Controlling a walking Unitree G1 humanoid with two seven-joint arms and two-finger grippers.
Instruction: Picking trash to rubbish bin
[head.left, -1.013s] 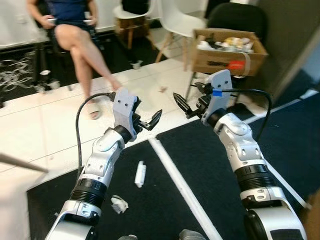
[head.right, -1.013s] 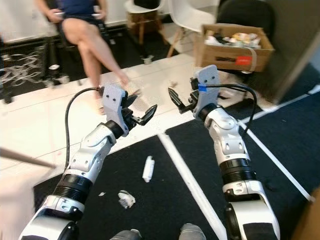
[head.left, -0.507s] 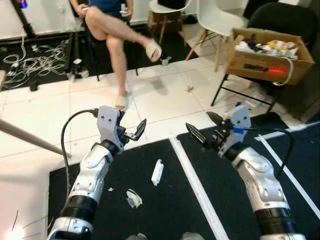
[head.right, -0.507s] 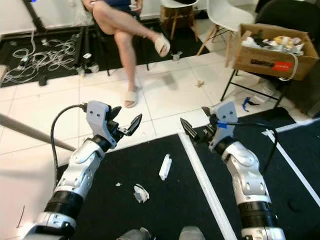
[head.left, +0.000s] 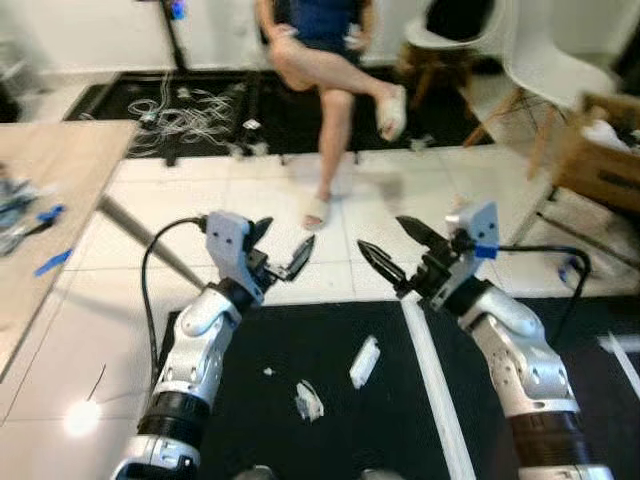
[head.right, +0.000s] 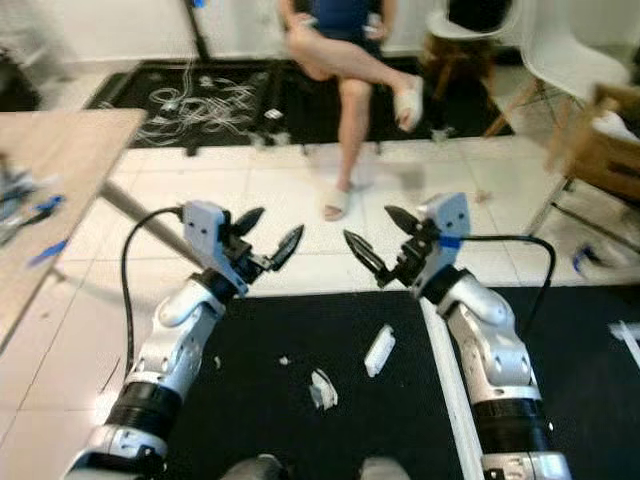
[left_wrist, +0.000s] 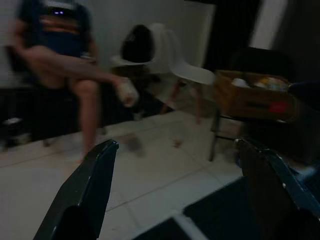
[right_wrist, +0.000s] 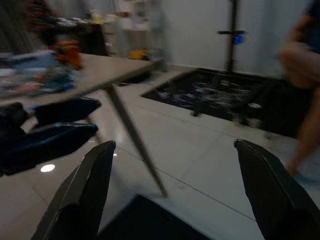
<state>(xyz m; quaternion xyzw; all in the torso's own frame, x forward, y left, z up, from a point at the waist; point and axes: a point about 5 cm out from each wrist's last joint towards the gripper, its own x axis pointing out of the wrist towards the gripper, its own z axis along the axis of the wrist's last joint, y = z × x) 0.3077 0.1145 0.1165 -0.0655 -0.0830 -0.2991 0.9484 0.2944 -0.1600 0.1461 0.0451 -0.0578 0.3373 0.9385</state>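
Observation:
Two pieces of trash lie on the black mat (head.left: 330, 340) below my raised arms: a small white bottle (head.left: 365, 361) and a crumpled white scrap (head.left: 307, 400). My left gripper (head.left: 283, 247) is held up above the mat's far edge, open and holding nothing. My right gripper (head.left: 392, 245) hangs level with it a little to the right, also open and holding nothing. A cardboard box (head.left: 600, 165) with rubbish in it stands at the far right, blurred; in the left wrist view the cardboard box (left_wrist: 255, 100) sits on a dark chair.
A person (head.left: 335, 60) sits cross-legged on a chair straight ahead on the white tiles. A wooden table (head.left: 50, 200) with small items and a slanted leg (head.left: 150, 245) stands at the left. White chairs (head.left: 540, 60) and cables (head.left: 200, 115) lie beyond.
The whole view has swung to the left: the box has slid to the right edge and the wooden table has come into sight. Both grippers stay raised and open.

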